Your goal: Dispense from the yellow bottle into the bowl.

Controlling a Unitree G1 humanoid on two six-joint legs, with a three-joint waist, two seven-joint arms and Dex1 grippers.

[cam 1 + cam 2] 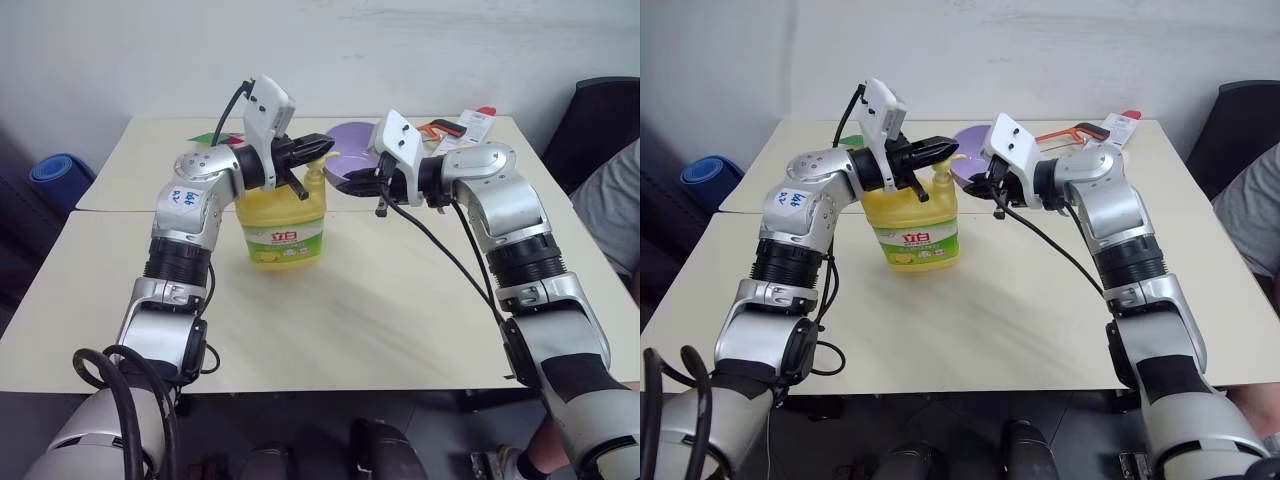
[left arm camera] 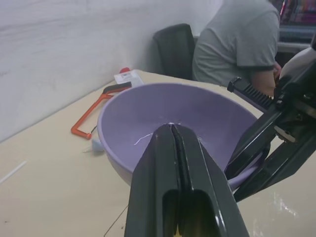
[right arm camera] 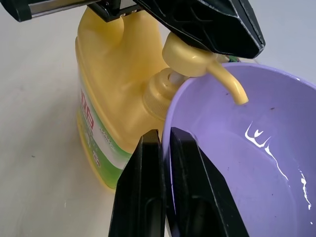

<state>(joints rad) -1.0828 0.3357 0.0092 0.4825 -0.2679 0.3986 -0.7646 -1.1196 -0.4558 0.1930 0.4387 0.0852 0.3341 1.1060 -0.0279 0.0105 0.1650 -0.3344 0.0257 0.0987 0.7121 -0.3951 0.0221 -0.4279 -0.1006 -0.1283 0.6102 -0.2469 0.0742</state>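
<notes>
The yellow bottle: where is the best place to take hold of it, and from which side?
Grip the yellow bottle by its built-in handle, coming from the robot's left. The pump spout points right over the lilac bowl, and the left gripper sits on the pump head, so top and right are taken.

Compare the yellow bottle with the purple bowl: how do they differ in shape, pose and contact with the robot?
The tall yellow plastic pump bottle stands on the table; the round lilac plastic bowl is low, wide and held tilted under the spout. The shut left pincer rests on the bottle's pump top; the right pincer clamps the bowl's rim. The bottle carries a green-and-white label; the bowl is plain. Both are plastic.
</notes>
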